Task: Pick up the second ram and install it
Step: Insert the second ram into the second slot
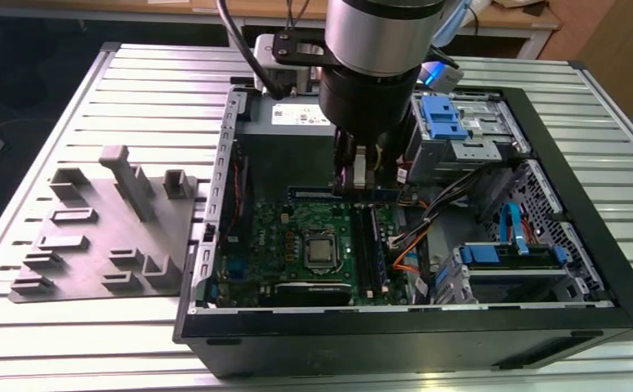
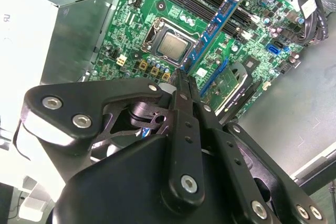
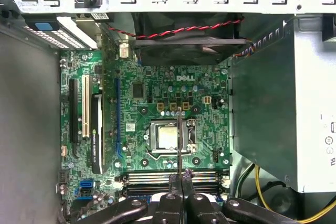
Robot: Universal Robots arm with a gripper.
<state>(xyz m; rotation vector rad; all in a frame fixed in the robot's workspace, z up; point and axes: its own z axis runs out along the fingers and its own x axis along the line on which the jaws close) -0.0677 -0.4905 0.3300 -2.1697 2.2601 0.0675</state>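
My gripper (image 1: 357,175) hangs inside the open computer case, over the green motherboard (image 1: 278,245), and is shut on the second ram (image 1: 310,193). In the second wrist view the ram (image 2: 215,30) is a thin blue stick running out from the closed fingertips (image 2: 181,74) above the board. In the first wrist view I see the ram (image 3: 179,140) edge-on as a thin line over the processor socket (image 3: 168,136). It lies crosswise to the long black memory slots (image 3: 152,178), which sit just beside the gripper (image 3: 181,176).
The grey power supply (image 1: 283,122) stands at the case's far end. Drive cages with blue clips (image 1: 447,118) and loose cables (image 1: 425,220) fill the exterior view's right side. An expansion card (image 3: 97,124) and a fan (image 3: 189,40) border the board. A grey fixture plate (image 1: 109,229) lies outside the case.
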